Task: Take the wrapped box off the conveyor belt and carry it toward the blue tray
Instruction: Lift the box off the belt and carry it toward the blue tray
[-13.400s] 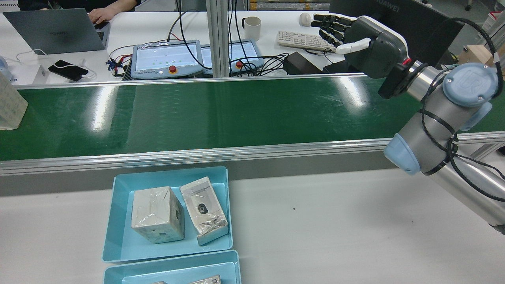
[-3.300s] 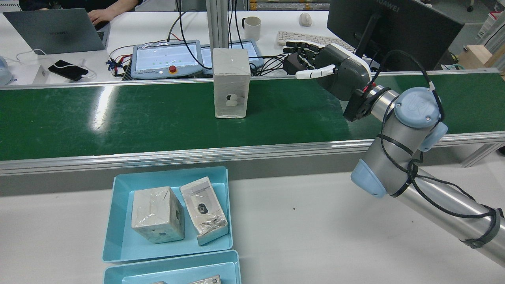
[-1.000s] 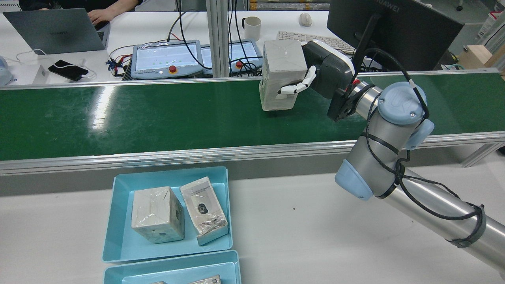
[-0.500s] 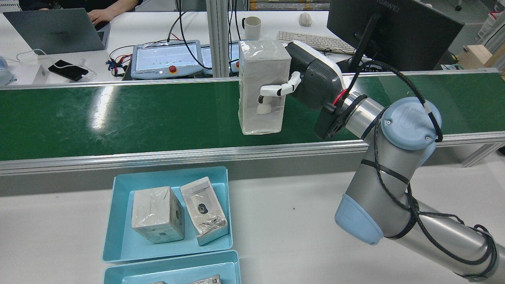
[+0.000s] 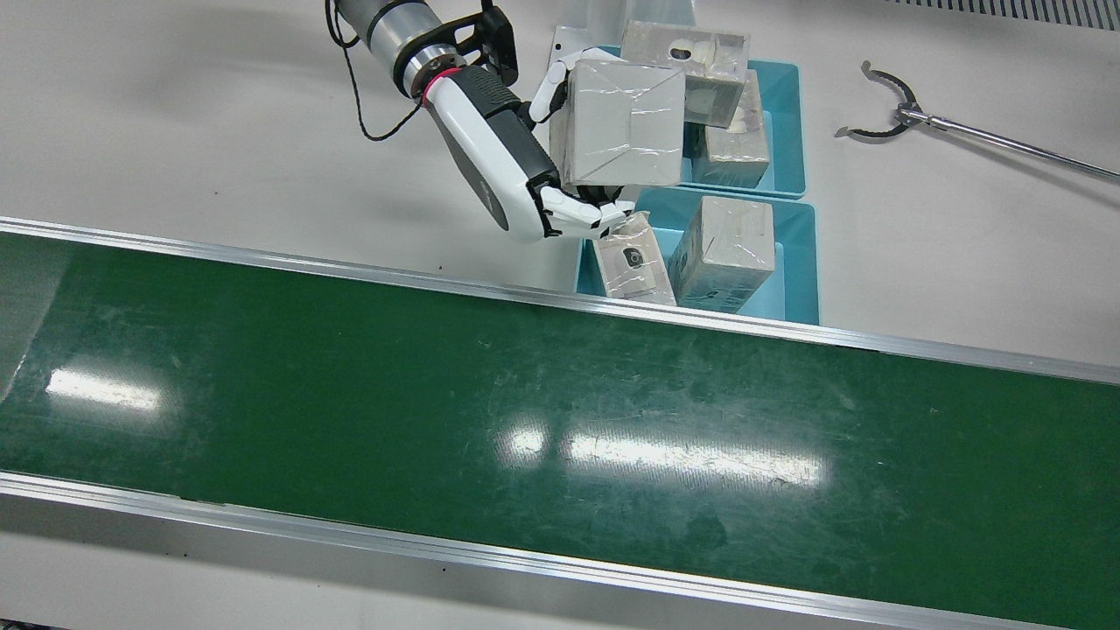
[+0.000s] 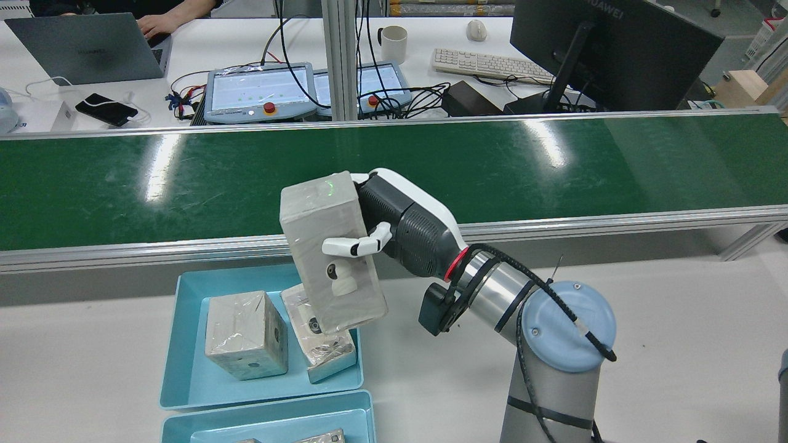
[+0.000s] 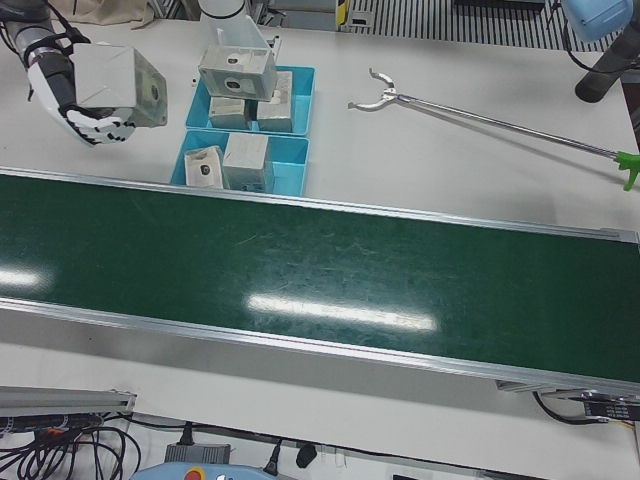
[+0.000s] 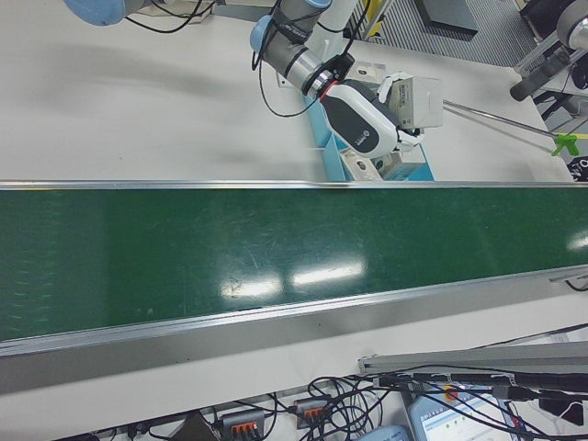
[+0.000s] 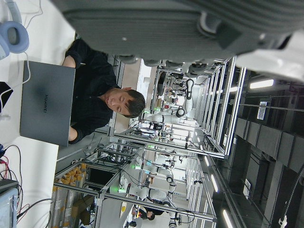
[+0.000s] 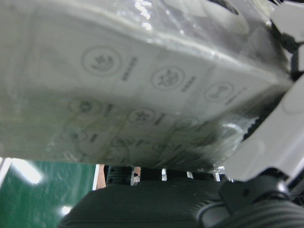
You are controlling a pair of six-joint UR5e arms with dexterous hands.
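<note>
My right hand (image 6: 406, 231) is shut on the wrapped box (image 6: 332, 252), a grey carton under clear film with a small white camera showing on one face. The box hangs tilted above the belt-side corner of the blue tray (image 6: 184, 375), clear of the green conveyor belt (image 6: 184, 184). The front view has the same hand (image 5: 499, 157) and box (image 5: 626, 122) over the white table beside the trays (image 5: 792, 262). The box (image 10: 142, 85) fills the right hand view. The left hand (image 9: 190, 28) appears only as a dark body at the top of its own view.
Two wrapped boxes (image 6: 246, 335) lie in the tray; a second tray (image 6: 271, 424) with more boxes sits behind it. A long reach grabber (image 5: 892, 105) lies on the table. Beyond the belt are pendants, a laptop, a monitor and a person.
The box rode in on the belt and my right hand closed on it. Over the last second the hand lowered it a little and swung it back across the near rail to the tray.
</note>
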